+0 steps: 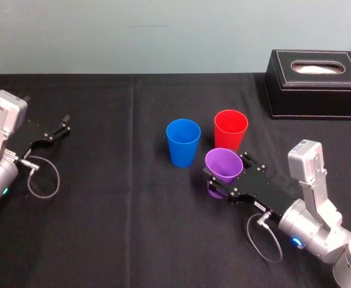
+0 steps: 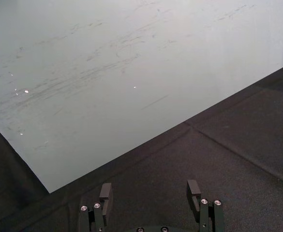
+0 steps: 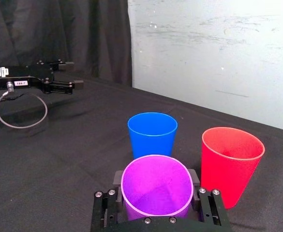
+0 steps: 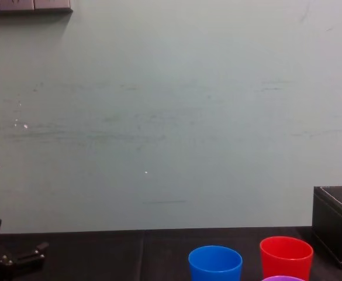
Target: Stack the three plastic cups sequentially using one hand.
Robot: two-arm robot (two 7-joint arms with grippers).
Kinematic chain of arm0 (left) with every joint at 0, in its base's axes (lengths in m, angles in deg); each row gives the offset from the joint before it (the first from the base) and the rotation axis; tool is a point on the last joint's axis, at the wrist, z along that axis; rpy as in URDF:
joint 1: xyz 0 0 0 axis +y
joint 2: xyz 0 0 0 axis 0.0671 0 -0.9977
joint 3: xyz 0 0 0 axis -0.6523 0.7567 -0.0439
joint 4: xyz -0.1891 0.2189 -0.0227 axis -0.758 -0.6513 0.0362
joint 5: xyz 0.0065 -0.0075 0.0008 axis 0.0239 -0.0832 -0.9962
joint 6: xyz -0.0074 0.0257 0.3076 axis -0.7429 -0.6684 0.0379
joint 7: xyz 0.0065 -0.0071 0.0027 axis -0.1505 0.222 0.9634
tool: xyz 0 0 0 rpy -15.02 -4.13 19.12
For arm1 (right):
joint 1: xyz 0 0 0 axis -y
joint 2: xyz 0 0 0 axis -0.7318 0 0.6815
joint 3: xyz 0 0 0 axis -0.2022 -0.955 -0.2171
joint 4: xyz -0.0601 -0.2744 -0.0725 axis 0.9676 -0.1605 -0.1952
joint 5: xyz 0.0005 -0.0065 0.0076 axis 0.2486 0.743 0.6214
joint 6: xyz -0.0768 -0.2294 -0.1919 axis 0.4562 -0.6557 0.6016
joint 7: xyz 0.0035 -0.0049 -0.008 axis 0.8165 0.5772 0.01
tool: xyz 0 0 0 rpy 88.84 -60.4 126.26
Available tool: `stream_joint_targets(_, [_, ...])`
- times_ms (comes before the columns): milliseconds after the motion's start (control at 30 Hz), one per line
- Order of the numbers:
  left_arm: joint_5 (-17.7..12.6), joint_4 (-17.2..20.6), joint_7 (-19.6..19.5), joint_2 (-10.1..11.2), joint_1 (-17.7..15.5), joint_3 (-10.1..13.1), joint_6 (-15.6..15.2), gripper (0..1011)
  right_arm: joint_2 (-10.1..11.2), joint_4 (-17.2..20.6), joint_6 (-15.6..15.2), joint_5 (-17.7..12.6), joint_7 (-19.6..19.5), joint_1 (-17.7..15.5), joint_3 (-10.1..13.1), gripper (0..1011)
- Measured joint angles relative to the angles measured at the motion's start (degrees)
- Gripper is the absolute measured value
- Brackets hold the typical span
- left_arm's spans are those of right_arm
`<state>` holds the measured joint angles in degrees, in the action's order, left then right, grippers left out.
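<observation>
Table point(image 1: 115, 228) before me — black cloth over all of it, creased. On it: blue cup point(image 1: 183, 142), upright, centre; red cup point(image 1: 230, 131), upright, just right of the blue and slightly farther; black stitched box point(image 1: 317, 83), far right corner. Also purple cup point(image 1: 224, 165), tilted in my right claw point(image 1: 230, 173) — contact with the cloth unclear.

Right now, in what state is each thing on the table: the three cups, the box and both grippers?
Bright blue tapered plastic cup: upright, mouth up, empty, standing alone.
Red tapered plastic cup: upright, mouth up, empty, standing alone.
Purple tapered plastic cup: mouth up, tilted, being gripped, not yet stacked.
Right gripper: closing on the purple cup.
Left gripper: open, holding nothing, parked at the left.
Black stitched box: at the far right, untouched.
</observation>
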<state>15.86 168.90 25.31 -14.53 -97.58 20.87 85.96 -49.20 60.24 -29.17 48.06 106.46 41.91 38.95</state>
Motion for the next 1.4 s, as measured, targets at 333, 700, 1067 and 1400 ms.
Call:
stream_joint_targets(333, [0.0,0.0,0.0,0.0,0.0,0.0,0.0,1005,0.9,4.7,-2.5,-0.4,-0.4,-0.6,2.3,736])
stream_joint_targets(700, [0.0,0.0,0.0,0.0,0.0,0.0,0.0,1005,2.9,10.7,-8.1,-4.3,0.4,1.5,4.5,736])
stream_joint_targets(1067, [0.0,0.0,0.0,0.0,0.0,0.0,0.0,1005,2.6,8.6,-12.4,-5.2,-0.8,7.8,4.0,735])
stream_joint_targets(1400, [0.0,0.0,0.0,0.0,0.0,0.0,0.0,1005,0.7,3.1,-13.1,-4.9,-1.8,12.9,2.5,736])
